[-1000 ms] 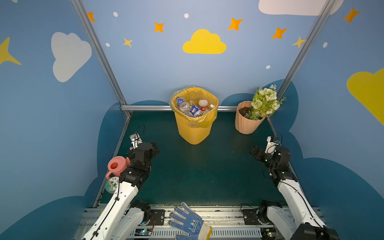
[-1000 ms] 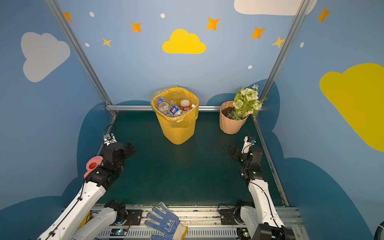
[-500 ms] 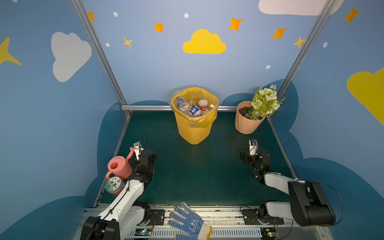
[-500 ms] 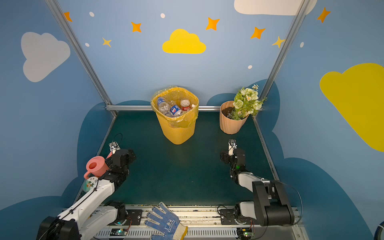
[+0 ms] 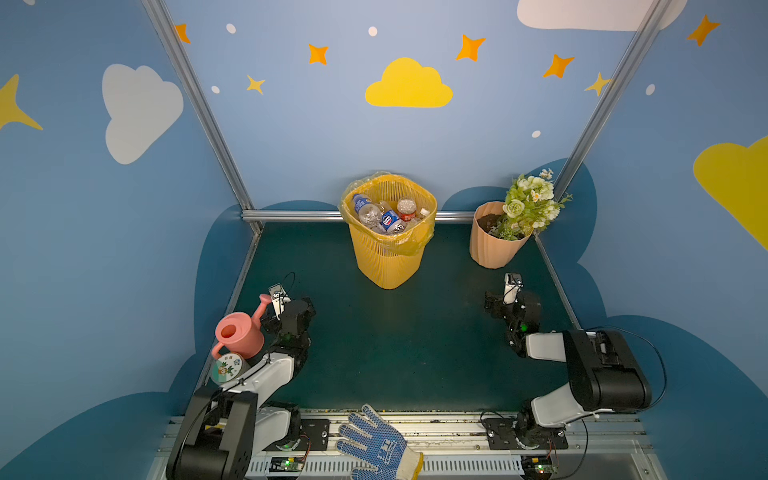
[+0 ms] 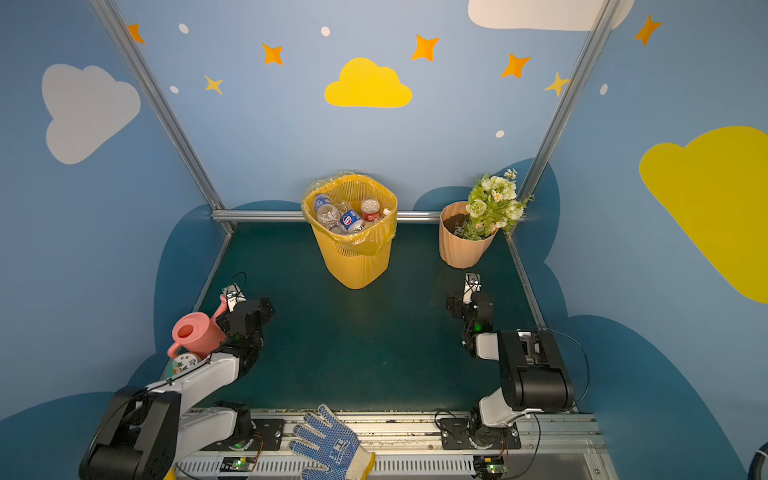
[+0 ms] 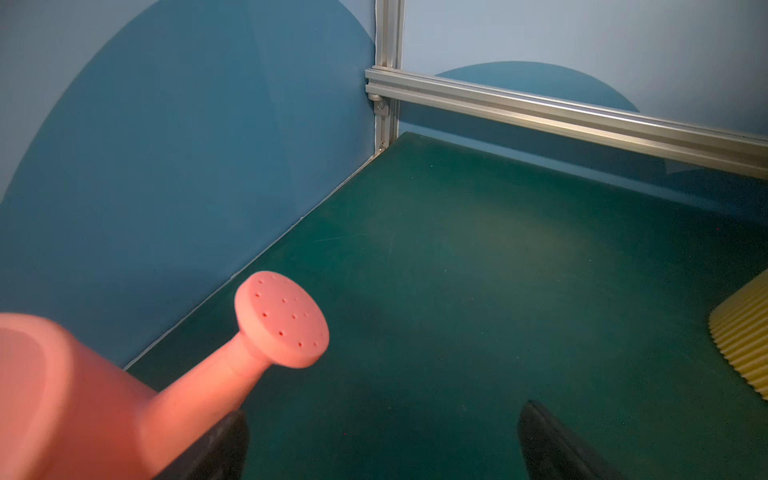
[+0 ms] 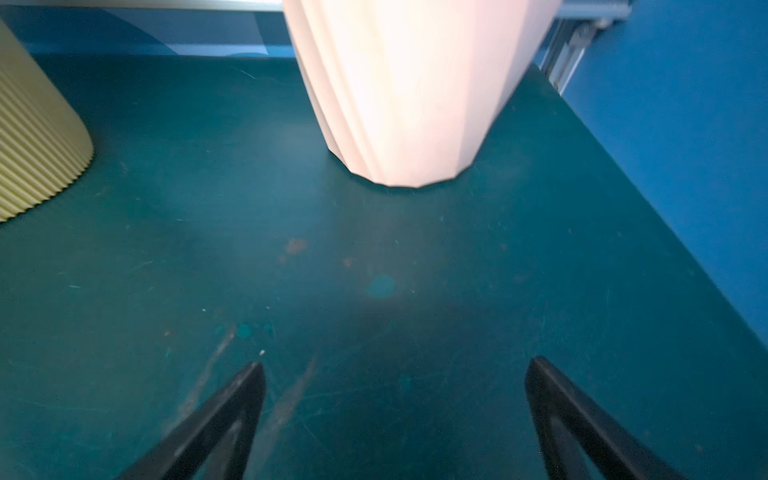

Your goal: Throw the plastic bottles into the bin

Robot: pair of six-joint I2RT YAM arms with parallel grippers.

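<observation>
Yellow bin point(image 5: 386, 262) holds the plastic bottles point(image 5: 388, 218). Left pincer point(image 7: 382, 411), right pincer point(image 8: 397, 362) wide, empty: park gently, clear of watering can point(image 5: 239, 332)

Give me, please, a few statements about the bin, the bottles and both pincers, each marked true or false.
1. The bottles lie inside the yellow bin. True.
2. The left pincer is shut on the pink watering can. False: its jaws stand open with nothing between them, and the watering can stands beside it.
3. The right pincer is open and points toward the peach flower pot. True.
4. One bottle lies beside the flower pot. False: every bottle in view is in the bin.
</observation>
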